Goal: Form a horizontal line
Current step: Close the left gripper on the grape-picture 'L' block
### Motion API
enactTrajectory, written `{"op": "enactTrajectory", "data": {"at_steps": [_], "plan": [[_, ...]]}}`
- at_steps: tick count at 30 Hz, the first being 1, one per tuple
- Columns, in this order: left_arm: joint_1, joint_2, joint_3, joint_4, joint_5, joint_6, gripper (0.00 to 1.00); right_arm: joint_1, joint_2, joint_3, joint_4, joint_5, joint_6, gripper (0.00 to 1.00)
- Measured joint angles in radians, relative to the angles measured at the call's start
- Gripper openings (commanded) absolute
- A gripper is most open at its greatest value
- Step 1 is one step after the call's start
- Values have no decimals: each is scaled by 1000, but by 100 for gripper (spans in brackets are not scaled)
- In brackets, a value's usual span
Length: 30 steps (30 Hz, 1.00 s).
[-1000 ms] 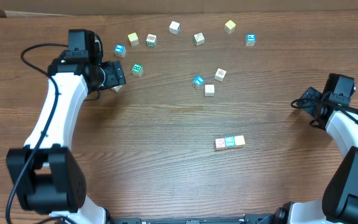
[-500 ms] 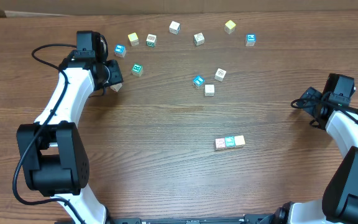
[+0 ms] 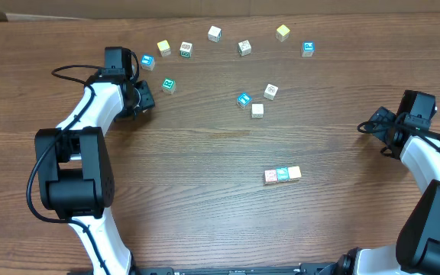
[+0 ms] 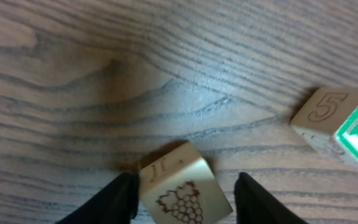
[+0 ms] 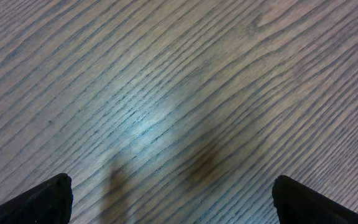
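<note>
The horizontal line is a short row of three touching cubes, lower right of centre in the overhead view. My left gripper is far from it, at the upper left, over a loose wooden cube with a grape drawing. That cube sits turned between my left gripper's fingers: one finger presses its left side and the other meets its right corner. From overhead the gripper hides it. My right gripper stands wide open at the right edge; between the fingers of the right gripper there is only bare wood.
Several loose cubes lie along the back of the table, among them a blue one and a yellow one. A green-topped cube lies just right of the left gripper, seen beside a "5" face. Three more cubes cluster near a white one.
The left arm has swung in and shifted slightly right. Its jaws have narrowed around the grape cube, which showed beside the gripper before and is now covered. The right arm has not moved.
</note>
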Motion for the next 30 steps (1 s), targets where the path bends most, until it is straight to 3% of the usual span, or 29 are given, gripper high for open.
{"op": "enactTrajectory", "data": {"at_steps": [5, 9, 13, 25, 30], "plan": [[0, 0, 0, 16, -3, -3, 33, 0, 0, 0, 0, 0, 0, 100], [0, 0, 2, 14, -3, -4, 17, 0, 0, 0, 0, 0, -1, 100], [0, 0, 11, -13, -3, -3, 26, 0, 0, 0, 0, 0, 0, 100], [-1, -127, 11, -144, -3, 40, 26, 0, 0, 0, 0, 0, 0, 100], [-25, -192, 12, -265, -28, 79, 24, 0, 0, 0, 0, 0, 0, 100]]}}
